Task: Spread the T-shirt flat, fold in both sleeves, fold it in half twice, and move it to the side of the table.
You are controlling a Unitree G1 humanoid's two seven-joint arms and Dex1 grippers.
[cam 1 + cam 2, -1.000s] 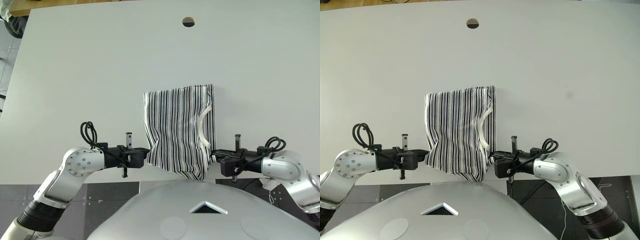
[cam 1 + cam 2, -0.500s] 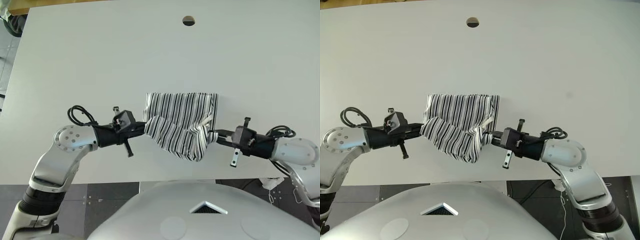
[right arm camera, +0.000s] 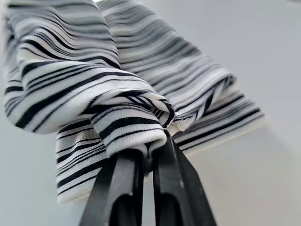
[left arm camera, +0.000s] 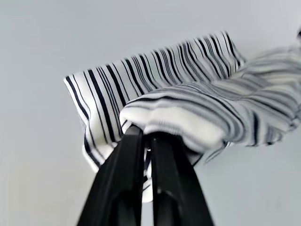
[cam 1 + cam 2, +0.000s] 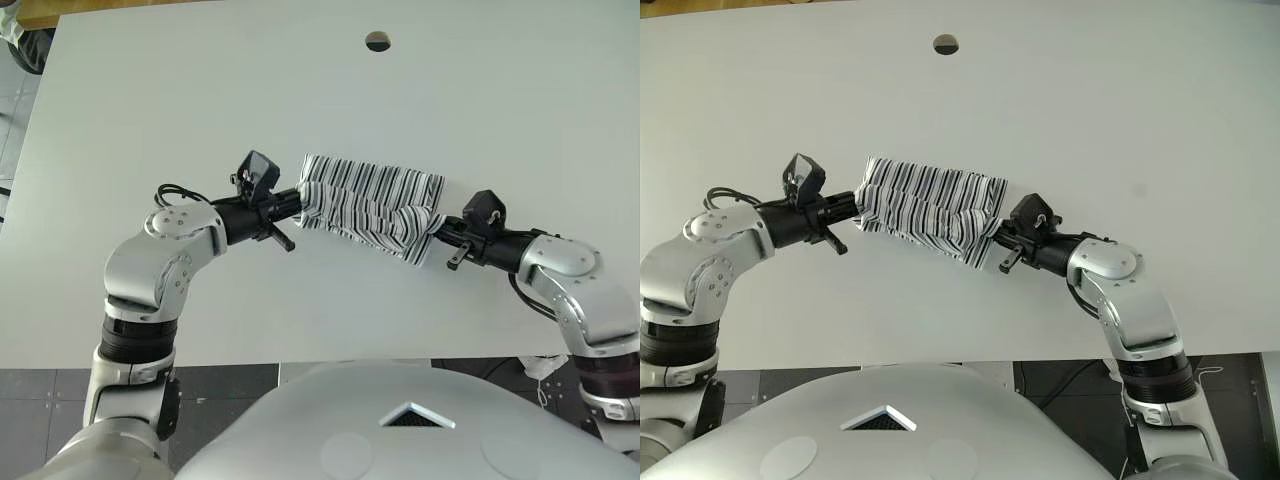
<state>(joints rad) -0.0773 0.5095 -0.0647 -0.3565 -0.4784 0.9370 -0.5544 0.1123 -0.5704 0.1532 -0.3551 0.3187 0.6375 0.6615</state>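
Status check: this looks like one of the fold-in-half steps, caught partway over. The black-and-white striped knit T-shirt [image 5: 370, 205] sits on the plain white worktop [image 5: 150, 100], on the robot's side of the small round hole [image 5: 377, 42] and well apart from it.

The left hand [image 5: 297, 203] is pressed together on a bunched bit of the shirt's edge. From its wrist camera you can see the two black fingers [image 4: 124, 174] nearly touching, with a roll of stripes squeezed between them. The right hand [image 5: 437, 228] is doing the same at the other corner, pinching a small pleat of fabric. Between them the raised layer is doubled back over the layer lying flat on the worktop, and it droops a bit in the middle.

Stuff I'd worry about:
- The right hand's corner is farther from the hole than the left hand's, so the carried edge runs at a slant. Set down like that, the fold would probably come out crooked.
- Each pinch only has a little wad of cloth. Pull the hands apart too hard and a corner could pop free.
- That sag in the middle could land as a wrinkle.
- The bottom layer could get dragged toward the hole with the top one, because nothing is holding it down.
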